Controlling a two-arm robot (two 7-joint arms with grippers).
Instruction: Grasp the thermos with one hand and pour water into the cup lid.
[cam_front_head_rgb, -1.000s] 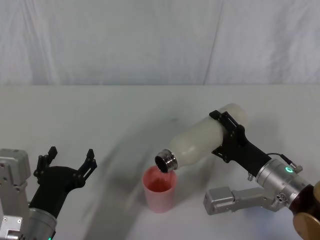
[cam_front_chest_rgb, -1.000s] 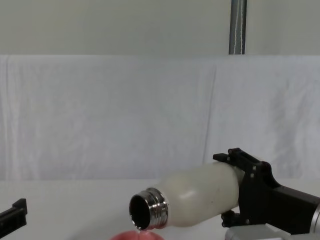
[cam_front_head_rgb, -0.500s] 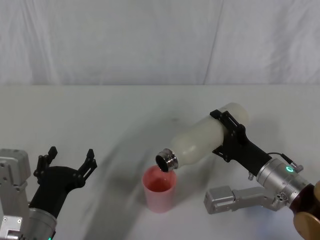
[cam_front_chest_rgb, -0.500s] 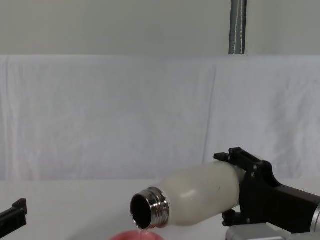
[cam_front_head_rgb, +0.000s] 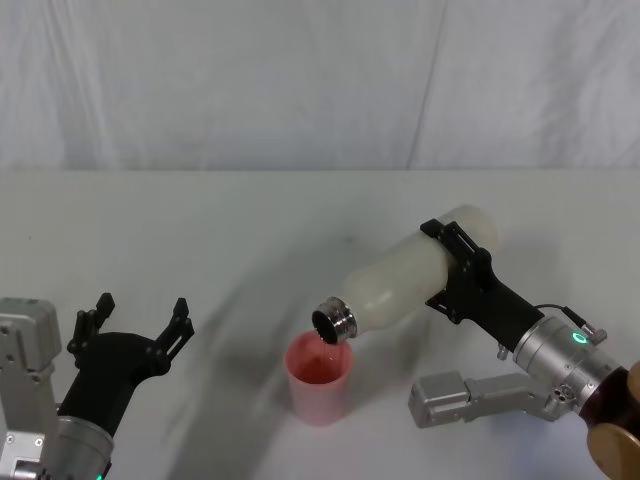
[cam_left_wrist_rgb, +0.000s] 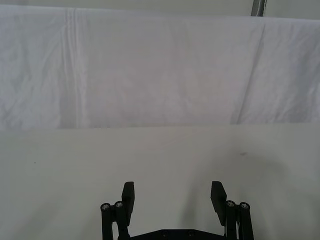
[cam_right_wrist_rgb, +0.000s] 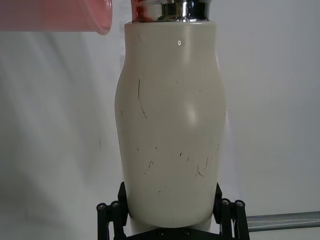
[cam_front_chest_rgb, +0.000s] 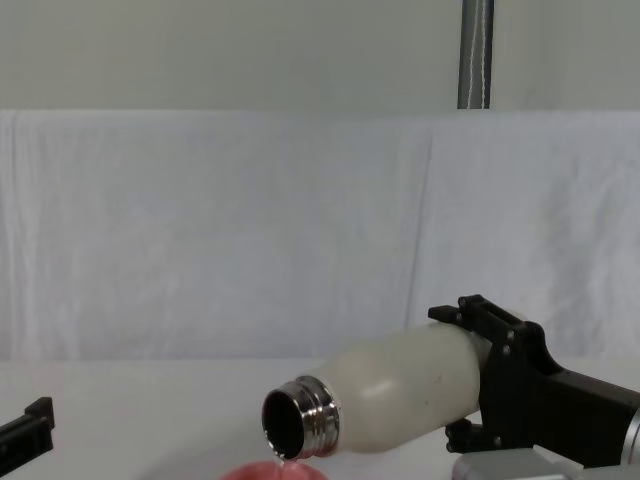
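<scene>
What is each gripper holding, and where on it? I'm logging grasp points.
The right gripper clamps the thermos around its lower body, near the base. The left gripper is open, holding nothing.

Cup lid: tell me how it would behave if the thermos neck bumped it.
The pink cup lid looks small, thin-walled and free-standing, so it would probably slide or tip. The liquid inside might steady it slightly, yet could spill.

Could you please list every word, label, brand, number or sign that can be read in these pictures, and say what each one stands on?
None: no readable text on any object.
The thermos, held tilted by the right gripper over the cup lid, bears only scuff marks, no print.
The cup lid is plain pink.
The right arm's wrist shows a green light ring, not a character.
The left gripper, open and idle over the table, carries no marking.
</scene>
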